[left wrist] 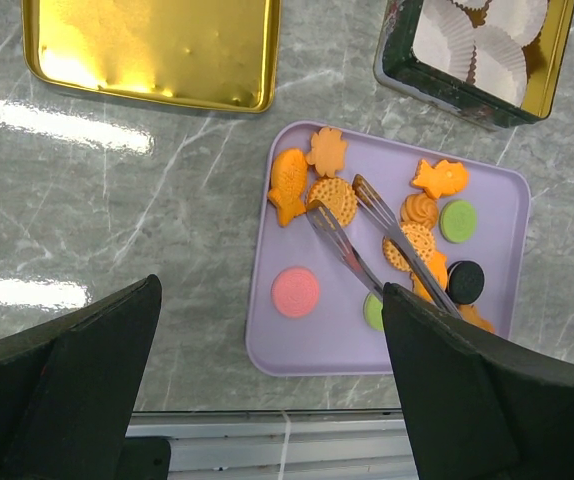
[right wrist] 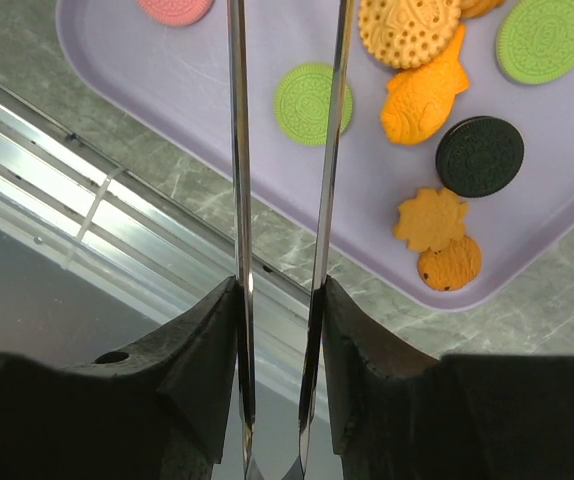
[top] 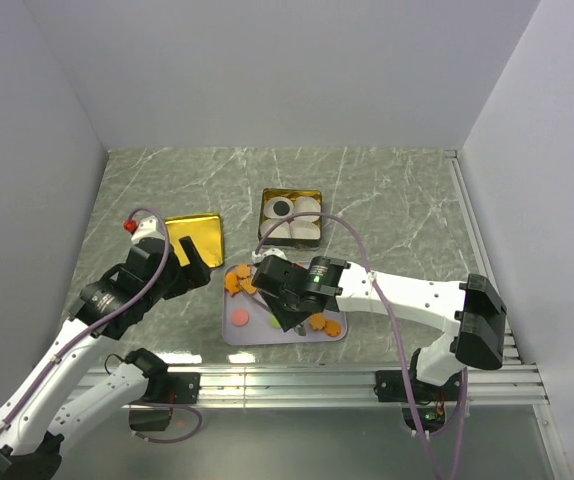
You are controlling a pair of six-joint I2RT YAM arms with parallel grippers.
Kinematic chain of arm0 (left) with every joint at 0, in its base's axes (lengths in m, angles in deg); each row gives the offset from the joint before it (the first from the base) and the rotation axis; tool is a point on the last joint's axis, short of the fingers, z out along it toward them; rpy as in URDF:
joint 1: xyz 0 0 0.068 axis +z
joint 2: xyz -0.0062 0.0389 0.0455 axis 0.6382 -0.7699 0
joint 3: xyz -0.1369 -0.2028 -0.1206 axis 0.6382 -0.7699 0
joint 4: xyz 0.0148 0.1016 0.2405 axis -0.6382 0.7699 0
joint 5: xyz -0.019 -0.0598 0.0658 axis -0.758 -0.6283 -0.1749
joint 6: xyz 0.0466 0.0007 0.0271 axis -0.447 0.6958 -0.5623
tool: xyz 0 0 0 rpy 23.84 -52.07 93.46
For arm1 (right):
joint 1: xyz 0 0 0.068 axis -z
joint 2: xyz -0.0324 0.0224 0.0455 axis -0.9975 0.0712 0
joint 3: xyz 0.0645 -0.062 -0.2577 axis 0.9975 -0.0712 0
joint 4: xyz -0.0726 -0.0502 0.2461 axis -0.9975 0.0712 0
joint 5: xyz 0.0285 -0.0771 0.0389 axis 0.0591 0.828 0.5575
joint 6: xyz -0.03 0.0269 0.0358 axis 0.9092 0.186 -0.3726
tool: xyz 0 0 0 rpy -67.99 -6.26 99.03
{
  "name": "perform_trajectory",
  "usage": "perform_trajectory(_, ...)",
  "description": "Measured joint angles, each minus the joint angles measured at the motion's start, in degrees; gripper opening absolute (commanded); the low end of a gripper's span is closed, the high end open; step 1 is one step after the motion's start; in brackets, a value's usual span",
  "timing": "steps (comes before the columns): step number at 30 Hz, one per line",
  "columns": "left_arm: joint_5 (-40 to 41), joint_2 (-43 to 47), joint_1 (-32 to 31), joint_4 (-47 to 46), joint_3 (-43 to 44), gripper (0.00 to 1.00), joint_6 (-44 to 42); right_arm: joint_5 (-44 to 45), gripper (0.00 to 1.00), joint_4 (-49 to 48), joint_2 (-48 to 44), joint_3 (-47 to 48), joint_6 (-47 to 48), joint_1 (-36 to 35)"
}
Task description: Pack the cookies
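Note:
The cookies lie on a lilac tray (left wrist: 307,345): mostly orange ones, plus a pink one (left wrist: 296,291), green ones (left wrist: 458,221) and a black one (left wrist: 465,281). My right gripper (right wrist: 279,300) is shut on the handles of metal tongs (right wrist: 237,150), low over the tray (top: 252,335). The tongs (left wrist: 367,240) reach left, their two tips on either side of a round orange cookie (left wrist: 339,197). My left gripper (left wrist: 267,300) hangs wide open and empty above the bare table, seen from above at the tray's left (top: 192,265).
A gold tin (top: 290,215) holding white paper cups (left wrist: 487,50) stands just behind the tray. Its gold lid (left wrist: 152,50) lies flat to the left. A metal rail (top: 347,380) runs along the table's near edge. Grey walls close in the table.

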Motion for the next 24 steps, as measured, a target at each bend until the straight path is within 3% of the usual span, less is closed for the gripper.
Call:
perform_trajectory(16,0.0,-0.1,0.0,0.0,0.0,0.97,0.0,1.9,0.33,3.3,-10.1,-1.7,-2.7,0.0)
perform_trajectory(24,0.0,-0.1,0.0,0.0,0.0,0.97,0.0,3.3,0.31,5.9,-11.8,7.5,-3.3,3.8)
